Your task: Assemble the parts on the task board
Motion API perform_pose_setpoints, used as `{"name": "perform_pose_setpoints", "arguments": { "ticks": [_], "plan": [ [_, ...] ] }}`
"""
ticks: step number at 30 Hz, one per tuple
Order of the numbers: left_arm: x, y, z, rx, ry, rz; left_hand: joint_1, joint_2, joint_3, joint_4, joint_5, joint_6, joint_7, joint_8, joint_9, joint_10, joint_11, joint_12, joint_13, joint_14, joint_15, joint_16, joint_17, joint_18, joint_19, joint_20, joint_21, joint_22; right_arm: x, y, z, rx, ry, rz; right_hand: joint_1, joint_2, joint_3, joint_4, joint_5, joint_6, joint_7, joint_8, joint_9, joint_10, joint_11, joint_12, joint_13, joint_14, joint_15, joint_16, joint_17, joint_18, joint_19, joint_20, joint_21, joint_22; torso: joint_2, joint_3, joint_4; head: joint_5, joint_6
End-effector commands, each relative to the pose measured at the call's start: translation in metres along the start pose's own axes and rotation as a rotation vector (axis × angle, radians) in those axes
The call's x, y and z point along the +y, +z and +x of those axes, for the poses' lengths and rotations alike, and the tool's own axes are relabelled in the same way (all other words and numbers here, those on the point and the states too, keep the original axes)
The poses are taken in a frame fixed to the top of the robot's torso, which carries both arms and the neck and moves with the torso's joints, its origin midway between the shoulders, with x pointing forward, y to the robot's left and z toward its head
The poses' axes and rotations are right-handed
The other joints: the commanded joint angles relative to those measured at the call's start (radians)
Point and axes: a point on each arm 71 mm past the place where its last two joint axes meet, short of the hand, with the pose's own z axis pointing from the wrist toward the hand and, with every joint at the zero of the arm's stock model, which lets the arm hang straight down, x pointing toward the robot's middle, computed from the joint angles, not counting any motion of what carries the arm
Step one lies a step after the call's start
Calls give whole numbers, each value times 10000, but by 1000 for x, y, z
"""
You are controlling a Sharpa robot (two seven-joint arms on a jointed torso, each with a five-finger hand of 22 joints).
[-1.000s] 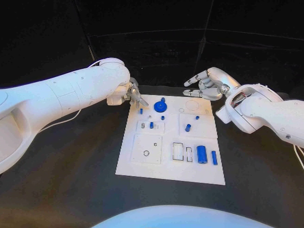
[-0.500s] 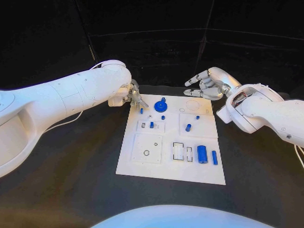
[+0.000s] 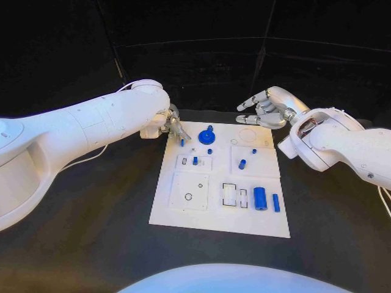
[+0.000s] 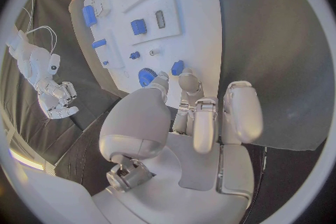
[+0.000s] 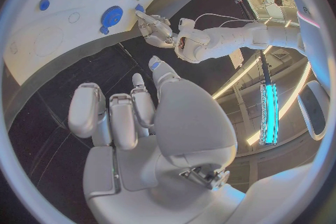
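The white task board [image 3: 185, 210] lies in the middle of the black table. Blue parts stand on it: a round knobbed piece [image 3: 206, 137], small pegs [image 3: 241, 163], a large cylinder [image 3: 259, 198] and a bar [image 3: 275, 202]. My left hand [image 3: 171, 126] hovers at the board's far left corner. Its fingertips [image 4: 187, 79] are apart, just short of a small blue peg [image 4: 177, 67] beside the round piece [image 4: 145, 75]. It holds nothing. My right hand [image 3: 261, 111] hangs above the table past the board's far right corner, fingers loosely bent and holding nothing.
Black table surface [image 3: 90, 232] surrounds the board on every side. Empty recesses [image 3: 231, 193] and a small ring outline [image 3: 189, 196] mark the board's near half. The right wrist view shows the left hand [image 5: 157, 31] at the board's edge [image 5: 70, 39].
My left arm has crept slightly towards the board's far left corner, bringing the hand closer to the small peg. The right hand and the parts have stayed put.
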Motion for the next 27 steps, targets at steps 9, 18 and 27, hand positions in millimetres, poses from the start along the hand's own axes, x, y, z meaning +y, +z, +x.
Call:
{"name": "perform_pose_setpoints", "arguments": {
  "ticks": [9, 18, 27],
  "plan": [
    [-1, 2, 3, 174, 125, 127, 503, 157, 5, -322, -48, 118, 12, -93, -44, 42, 20, 43, -30, 1056, 81, 31, 2635, 59, 16, 73, 36, 11, 2, 1, 0, 80, 19, -44, 11, 9, -39, 1, 61, -16, 26, 5, -11, -61, -6, -24, 2, 510, -47, -28, 160, 63, -40, 15, -34, -3, 3, 3, 3, -9, 11],
    [-2, 2, 3, 197, 146, 182, 808, 312, 105, -532, -47, 132, 8, -134, -67, 32, 14, 35, -47, 1056, 79, 31, 2635, 61, 12, 73, 24, 12, 2, 1, 1, 102, 23, -40, 11, 9, -39, 1, 61, -16, 26, 5, -11, -61, -6, -24, 2, 510, -47, -28, 160, 63, -40, 15, -34, -3, 2, 2, -4, -1, -4],
    [-3, 2, 2, 27, 44, 346, 2078, 968, 1057, -1431, -43, 99, -123, -222, -110, 10, -111, -10, -68, 1056, -17, 31, 2635, 71, 4, 8, -4, 5, 2, 1, 1, 100, 22, -38, 14, 18, -39, 7, 75, -9, 25, 11, -9, -54, -7, -13, 13, 514, -47, -21, 175, 63, -37, 16, -35, -1, -1, 1, -1, -4, -24]
  ]
}}
